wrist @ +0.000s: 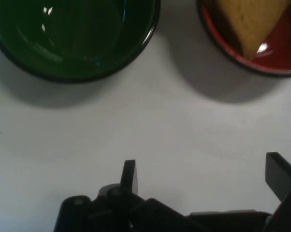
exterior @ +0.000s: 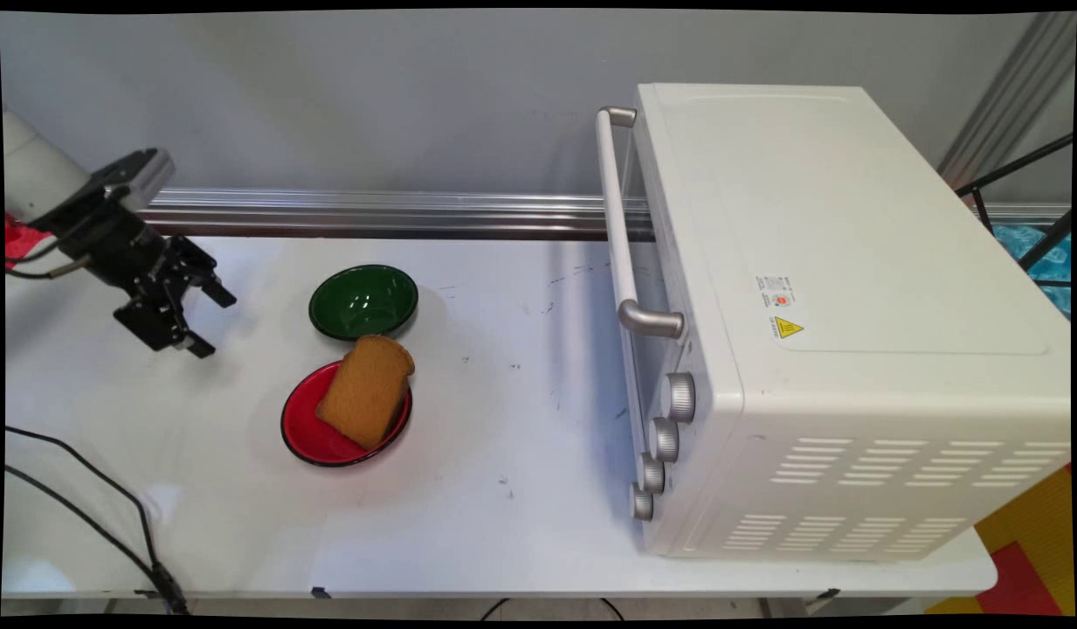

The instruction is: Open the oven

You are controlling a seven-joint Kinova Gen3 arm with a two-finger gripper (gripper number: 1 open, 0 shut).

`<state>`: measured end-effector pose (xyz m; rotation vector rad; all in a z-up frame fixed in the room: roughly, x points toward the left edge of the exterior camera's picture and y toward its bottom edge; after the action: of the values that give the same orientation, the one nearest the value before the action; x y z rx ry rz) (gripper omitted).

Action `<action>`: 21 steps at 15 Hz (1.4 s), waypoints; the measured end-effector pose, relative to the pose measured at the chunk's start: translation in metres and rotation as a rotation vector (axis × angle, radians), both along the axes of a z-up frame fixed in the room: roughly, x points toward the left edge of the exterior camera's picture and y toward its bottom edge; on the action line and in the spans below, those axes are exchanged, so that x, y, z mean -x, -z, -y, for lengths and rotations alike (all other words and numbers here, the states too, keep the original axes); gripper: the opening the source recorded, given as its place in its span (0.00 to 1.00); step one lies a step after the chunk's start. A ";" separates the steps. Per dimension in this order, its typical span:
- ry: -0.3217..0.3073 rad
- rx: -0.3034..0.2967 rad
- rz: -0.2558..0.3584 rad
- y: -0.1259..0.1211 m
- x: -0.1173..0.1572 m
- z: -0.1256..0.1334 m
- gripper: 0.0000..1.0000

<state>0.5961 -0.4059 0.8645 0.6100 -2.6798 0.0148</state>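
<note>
Jaws apart beside tilted toast

The gripper hangs above the table at the left, its fingers spread apart and holding nothing. Near it to the right stand a green bowl and, just beside that, a red bowl with toast leaning in it. An oven fills the right side.

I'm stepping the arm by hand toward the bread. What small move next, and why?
Probably ease the open gripper toward the red bowl: the bread leans there, while the fingers hang over bare table, short of both bowls.
</note>
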 end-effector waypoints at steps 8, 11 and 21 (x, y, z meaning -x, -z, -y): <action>-0.047 0.058 -0.152 -0.090 0.077 0.004 1.00; -0.061 0.083 -0.201 -0.123 0.116 0.012 1.00; -0.036 0.168 -0.320 -0.210 0.234 0.053 1.00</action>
<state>0.3623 -0.4593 1.0748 0.5557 -2.3308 0.1386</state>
